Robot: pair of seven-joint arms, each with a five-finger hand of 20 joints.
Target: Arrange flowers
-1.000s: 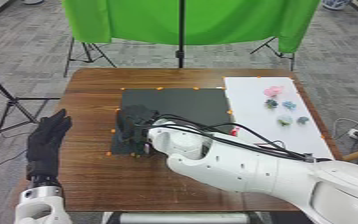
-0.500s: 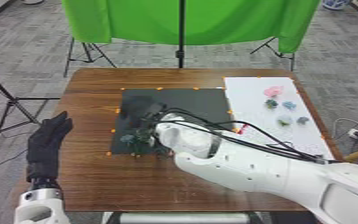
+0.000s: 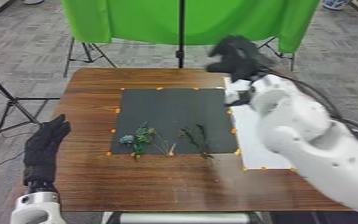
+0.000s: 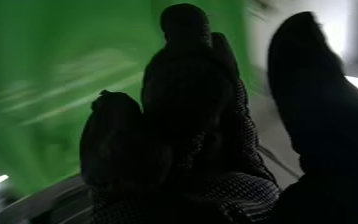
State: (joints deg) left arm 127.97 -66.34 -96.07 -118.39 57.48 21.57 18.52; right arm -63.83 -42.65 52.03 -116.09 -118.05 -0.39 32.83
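Observation:
In the head view my right hand (image 3: 238, 57) is raised over the back right of the table, by the white sheet's far end, and holds nothing. The right wrist view has this right hand (image 4: 193, 100) with bent fingers and the thumb apart. My left hand (image 3: 47, 150) lies open left of the black mat. On the mat (image 3: 171, 107), a blue-green flower (image 3: 127, 139) and a green sprig (image 3: 144, 134) lie at the front left, and dark green stems (image 3: 198, 140) lie farther right. My right arm covers much of the white sheet (image 3: 257, 150).
Orange markers (image 3: 171, 154) line the edges of the mat and sheet. Behind the brown table (image 3: 175, 185) hangs a green cloth (image 3: 131, 20) on a black stand (image 3: 181, 52).
My right hand has moved from the mat's left side to the back right, uncovering the flowers and stems on the mat. The left hand has barely moved.

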